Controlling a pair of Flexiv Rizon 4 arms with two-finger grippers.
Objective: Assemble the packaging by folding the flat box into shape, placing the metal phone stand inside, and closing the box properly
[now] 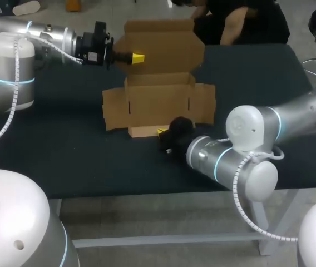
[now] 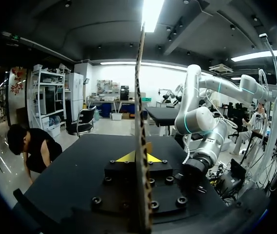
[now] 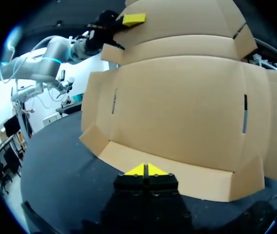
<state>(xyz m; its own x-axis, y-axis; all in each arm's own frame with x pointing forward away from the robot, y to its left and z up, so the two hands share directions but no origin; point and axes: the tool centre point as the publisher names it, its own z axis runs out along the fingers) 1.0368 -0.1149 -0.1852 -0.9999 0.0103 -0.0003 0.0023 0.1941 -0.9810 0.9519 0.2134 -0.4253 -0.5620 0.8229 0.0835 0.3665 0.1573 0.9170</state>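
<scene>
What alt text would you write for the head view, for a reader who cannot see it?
A flat cardboard box lies partly unfolded on a dark table, its rear lid panel standing up. The left gripper grips that panel's side edge, and the right gripper, shut, sits at the box's low front flap.

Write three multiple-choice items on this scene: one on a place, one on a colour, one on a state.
1. Where is the left claw?
A. at the raised back flap of the box
B. flat on the table
C. under the table

2. What colour is the box?
A. white
B. brown
C. blue

3. How is the right claw?
A. wide open
B. shut, tips together
C. shut on a cup

Answers: 1 A, its yellow tip sits on that flap; 2 B, it is plain brown cardboard; 3 B, the two yellow tips meet with nothing between them.
</scene>
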